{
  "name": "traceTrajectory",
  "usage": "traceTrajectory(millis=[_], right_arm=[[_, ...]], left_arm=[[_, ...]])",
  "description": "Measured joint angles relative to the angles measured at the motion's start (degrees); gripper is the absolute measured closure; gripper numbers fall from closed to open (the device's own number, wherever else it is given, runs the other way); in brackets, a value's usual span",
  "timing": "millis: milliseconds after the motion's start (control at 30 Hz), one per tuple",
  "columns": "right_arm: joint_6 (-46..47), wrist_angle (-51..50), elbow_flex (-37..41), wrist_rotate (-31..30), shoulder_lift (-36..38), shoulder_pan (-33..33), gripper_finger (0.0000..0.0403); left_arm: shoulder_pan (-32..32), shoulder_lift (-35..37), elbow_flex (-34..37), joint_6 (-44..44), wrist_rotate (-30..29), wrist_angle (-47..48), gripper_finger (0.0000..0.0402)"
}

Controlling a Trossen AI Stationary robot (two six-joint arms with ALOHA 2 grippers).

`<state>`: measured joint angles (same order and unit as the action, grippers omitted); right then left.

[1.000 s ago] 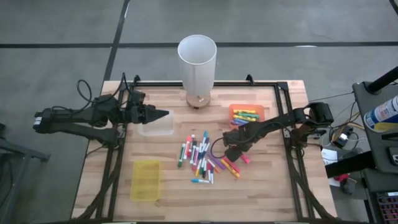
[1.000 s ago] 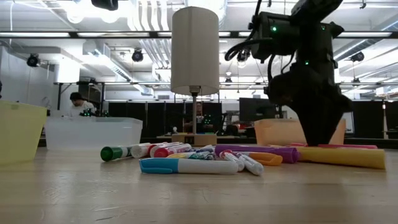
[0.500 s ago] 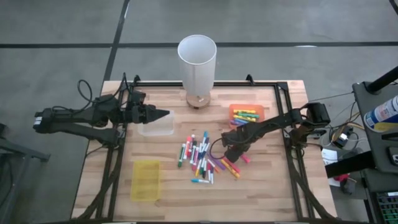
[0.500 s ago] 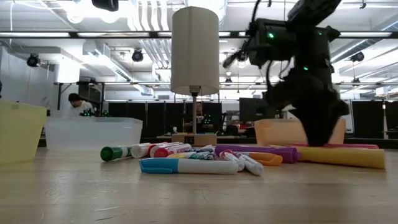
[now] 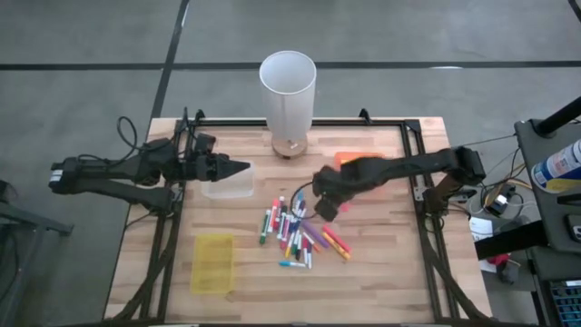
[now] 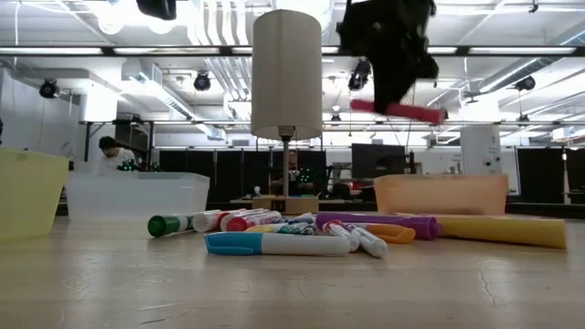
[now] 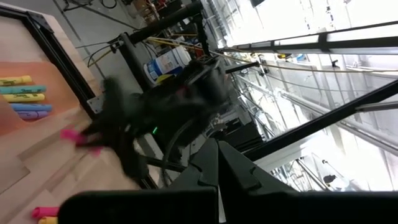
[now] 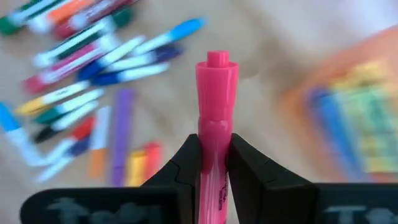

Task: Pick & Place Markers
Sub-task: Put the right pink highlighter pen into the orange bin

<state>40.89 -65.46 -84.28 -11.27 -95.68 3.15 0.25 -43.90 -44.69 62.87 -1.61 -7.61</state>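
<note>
A pink marker (image 8: 216,118) is being carried above the counter (image 5: 381,272), clamped in the right end effector (image 8: 213,163); the orange tray (image 6: 441,194) is judged its destination, calling for alignment before release.

you have open air over the markers (image 5: 295,229); the tall white cylinder (image 5: 288,91) and orange tray (image 6: 441,194) stand behind.

Glossy pink plastic marker (image 8: 214,130) pinched in the right gripper (image 8: 214,163) with its matt black fingers (image 8: 184,163); below it pale, matt wooden table (image 5: 381,272), smooth plastic markers (image 5: 295,232)
</note>
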Motion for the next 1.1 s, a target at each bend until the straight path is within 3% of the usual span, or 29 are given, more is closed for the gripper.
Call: traceTrajectory(millis=[200, 400, 633, 967, 1100], right_arm=[[-7.48, -15.06, -9.8, -10.46, 0.02, -4.44, 0.0354], [-12.2, -16.27, -11.29, -11.42, 0.04, -10.36, 0.0354], [-18.67, -14.73, -3.77, -11.26, 0.02, -16.27, 0.0351], [-29.12, -0.88, 11.53, -10.58, 0.0, -23.78, 0.034], [-29.34, 3.25, 15.97, -5.95, -0.01, -26.4, 0.0336]], left_arm=[[0.0, -0.37, 0.0, 0.09, 0.02, -0.02, 0.0401], [0.0, -0.37, 0.0, 0.13, 0.02, -0.05, 0.0401], [-0.02, -0.37, 0.0, 0.15, 0.02, -0.07, 0.0401], [-0.02, -0.35, 0.0, 0.15, 0.02, -0.07, 0.0401], [-0.02, -0.35, 0.0, 0.15, 0.01, -0.07, 0.0401]])
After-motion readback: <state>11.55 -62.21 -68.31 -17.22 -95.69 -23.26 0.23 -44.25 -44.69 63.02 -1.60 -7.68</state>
